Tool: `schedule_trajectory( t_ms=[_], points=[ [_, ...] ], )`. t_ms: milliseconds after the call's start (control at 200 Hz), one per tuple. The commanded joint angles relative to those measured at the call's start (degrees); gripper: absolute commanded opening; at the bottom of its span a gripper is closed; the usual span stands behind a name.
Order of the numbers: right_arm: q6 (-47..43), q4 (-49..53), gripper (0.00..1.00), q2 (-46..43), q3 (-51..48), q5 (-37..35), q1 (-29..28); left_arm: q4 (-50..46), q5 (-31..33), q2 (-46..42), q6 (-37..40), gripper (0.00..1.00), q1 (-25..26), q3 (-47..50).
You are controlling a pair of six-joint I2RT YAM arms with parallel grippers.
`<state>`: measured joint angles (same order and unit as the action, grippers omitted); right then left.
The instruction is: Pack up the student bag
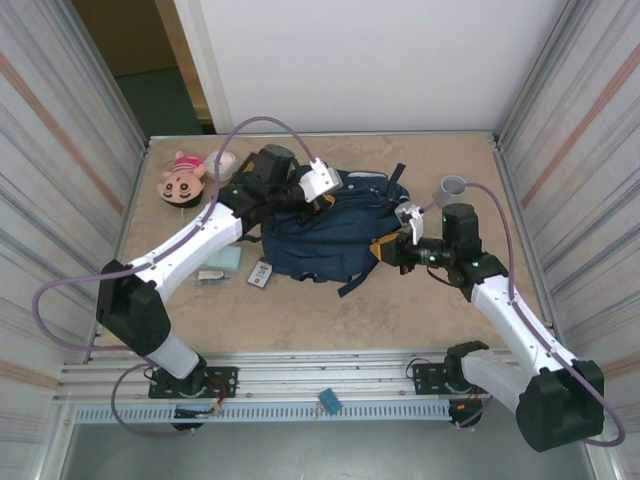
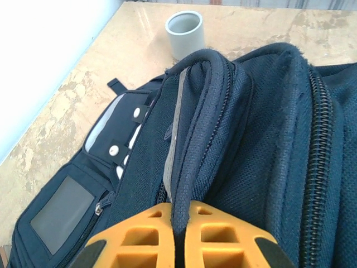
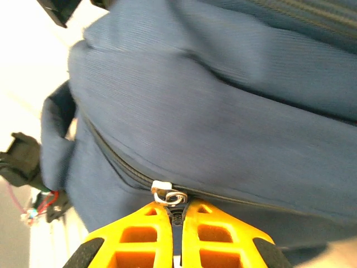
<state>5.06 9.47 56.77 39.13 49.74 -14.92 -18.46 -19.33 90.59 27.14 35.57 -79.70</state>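
The student bag [image 1: 318,238] is held up in the middle of the table, navy blue, straps trailing toward me. My left gripper [image 1: 327,198] is at its far top edge. In the left wrist view that gripper [image 2: 178,223] is shut on the fabric edge of the bag's opening, beside the zip. The grey patch [image 2: 61,215] and white tabs [image 2: 114,149] face left. My right gripper [image 1: 384,247] is at the bag's right side. In the right wrist view it [image 3: 177,216] is shut on the black zipper pull, just below the metal slider [image 3: 167,193].
A plush doll head [image 1: 183,178] lies at the back left. A grey cup [image 1: 455,186] stands at the back right, also seen as a cup [image 2: 184,30] beyond the bag. A teal packet [image 1: 228,258] and small cards [image 1: 261,274] lie left of the bag.
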Motion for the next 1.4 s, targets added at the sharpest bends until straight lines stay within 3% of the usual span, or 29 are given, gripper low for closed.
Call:
schedule_trajectory(
  t_ms=[0,406,511,641,787,862,932,1152,1398],
  points=[
    [5.49,3.08,0.00,1.92,4.61,2.07,-2.36,6.13,9.45,0.83,-5.17,0.00,0.71,-1.07],
    [28.76,14.49,0.00,8.11,12.72,-0.61,-8.19,10.65,19.14,5.90,-13.45,0.00,5.59,-3.08],
    [30.81,15.17,0.00,8.15,13.00,-3.66,-11.36,11.70,17.68,6.87,-13.52,0.00,6.17,-3.18],
    [32.46,13.64,0.01,9.18,13.03,-5.96,-11.01,13.21,12.42,6.17,-12.03,0.00,6.17,-2.38],
    [36.90,12.96,0.29,8.58,11.34,-8.08,-6.60,16.14,5.34,3.39,-9.91,0.00,5.11,0.54],
    [39.73,11.80,0.56,7.10,9.48,-7.36,-3.62,17.86,0.82,1.82,-9.91,0.00,4.06,2.46],
    [41.51,11.29,0.66,4.94,8.10,-7.68,-1.76,19.08,-2.24,0.63,-9.67,0.00,3.31,3.96],
    [48.87,6.44,0.74,0.74,3.12,-8.82,3.72,21.84,-10.19,-0.70,-9.43,0.00,1.74,6.21],
    [57.96,-7.83,0.73,2.12,-0.21,-9.56,2.28,23.04,-14.59,-0.59,-10.82,0.00,1.60,6.20]
  ],
)
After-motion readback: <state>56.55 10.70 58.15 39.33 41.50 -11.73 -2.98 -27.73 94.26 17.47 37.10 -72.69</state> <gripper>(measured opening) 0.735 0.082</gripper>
